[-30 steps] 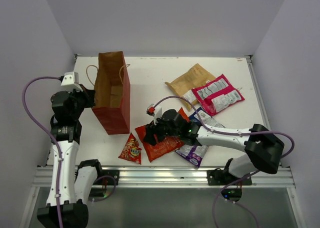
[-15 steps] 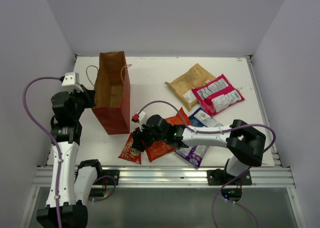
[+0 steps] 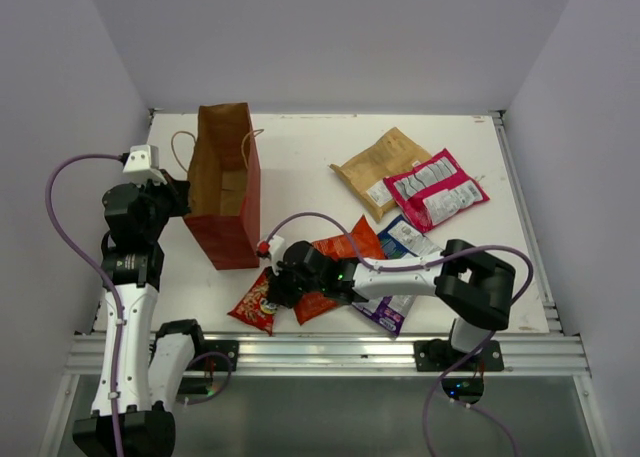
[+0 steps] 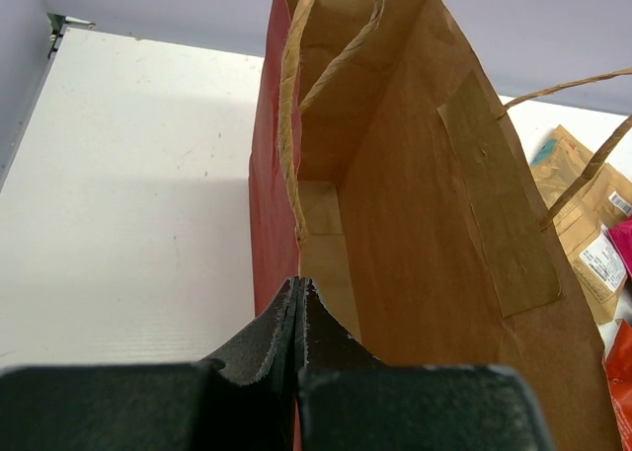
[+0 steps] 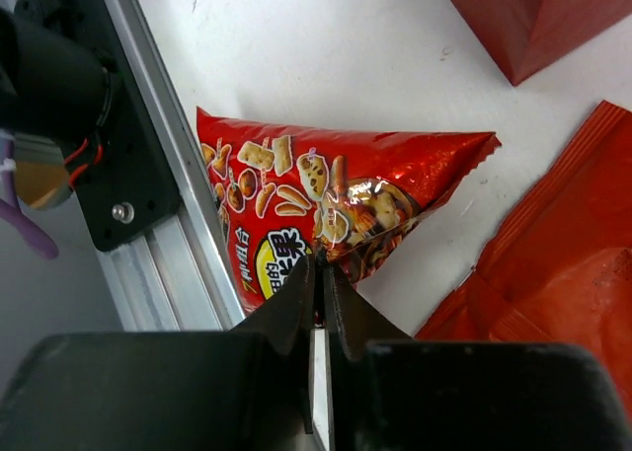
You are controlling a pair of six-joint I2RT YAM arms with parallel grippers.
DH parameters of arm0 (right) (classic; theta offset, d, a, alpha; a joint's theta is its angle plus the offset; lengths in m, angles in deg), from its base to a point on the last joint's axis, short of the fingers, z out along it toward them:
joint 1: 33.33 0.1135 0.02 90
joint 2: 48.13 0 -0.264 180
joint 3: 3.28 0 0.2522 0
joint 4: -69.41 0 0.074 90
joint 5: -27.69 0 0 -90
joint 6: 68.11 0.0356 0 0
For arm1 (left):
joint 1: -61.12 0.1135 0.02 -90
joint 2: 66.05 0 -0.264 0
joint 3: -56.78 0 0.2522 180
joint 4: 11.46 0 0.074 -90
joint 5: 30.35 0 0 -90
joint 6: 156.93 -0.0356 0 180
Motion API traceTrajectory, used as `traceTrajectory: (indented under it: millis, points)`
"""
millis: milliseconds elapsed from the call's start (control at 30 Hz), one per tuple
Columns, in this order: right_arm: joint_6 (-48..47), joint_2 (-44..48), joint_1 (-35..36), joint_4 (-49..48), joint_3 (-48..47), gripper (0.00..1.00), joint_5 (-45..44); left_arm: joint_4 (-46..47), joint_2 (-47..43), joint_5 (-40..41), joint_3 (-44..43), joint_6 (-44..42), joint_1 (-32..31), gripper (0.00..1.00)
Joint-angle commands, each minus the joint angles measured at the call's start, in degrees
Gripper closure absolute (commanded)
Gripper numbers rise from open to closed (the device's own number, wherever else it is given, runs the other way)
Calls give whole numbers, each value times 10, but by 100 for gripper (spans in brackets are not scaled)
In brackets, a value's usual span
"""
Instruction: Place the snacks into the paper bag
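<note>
Since the right gripper (image 5: 318, 263) no longer hangs spread above the orange packet (image 5: 573, 263) but sits further toward the near rail with its fingers pressed together, the step in hand changes from reaching to holding. The fingers now pinch the edge of the red packet (image 5: 296, 189), whose body fans out ahead of the fingertips, low over the table (image 4: 128, 175) or still on it. It lies slightly turned from where it lay a moment ago. The orange packet lies just to the gripper's right, apart from the grip. A corner of the bag (image 4: 415, 204) shows ahead and to the right of the same gripper, standing upright with its mouth open. At the far side of the bag, the left gripper (image 4: 299, 293) is unchanged: its fingers are shut on the near wall at the rim, and the brown interior opens directly ahead of them. With the bag steadied and one packet apparently secured, the next move is probably a lift and a carry over the rim. The thin pinch on crinkly foil could slip on the way.
</note>
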Motion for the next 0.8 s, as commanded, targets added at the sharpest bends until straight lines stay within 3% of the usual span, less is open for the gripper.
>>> traceTrajectory:
  millis: [0,133,233,400,533,767]
  points:
    - [1,16,3,1,-8,100,-32,2,-2,5,-15,-8,-6,100]
    - [-22,74,4,73,-26,100,-89,3,-3,5,-15,-9,-7,100]
    - [-50,160,5,171,-57,100,-189,3,-4,4,-15,-10,-8,100]
    - [-145,238,4,299,-189,100,-317,3,-9,2,-13,-10,-11,100]
    - [-212,199,4,324,-329,100,-336,6,-11,6,-10,-10,-13,100]
    - [-296,87,4,281,-460,100,-341,14,-11,7,-3,-9,-18,100]
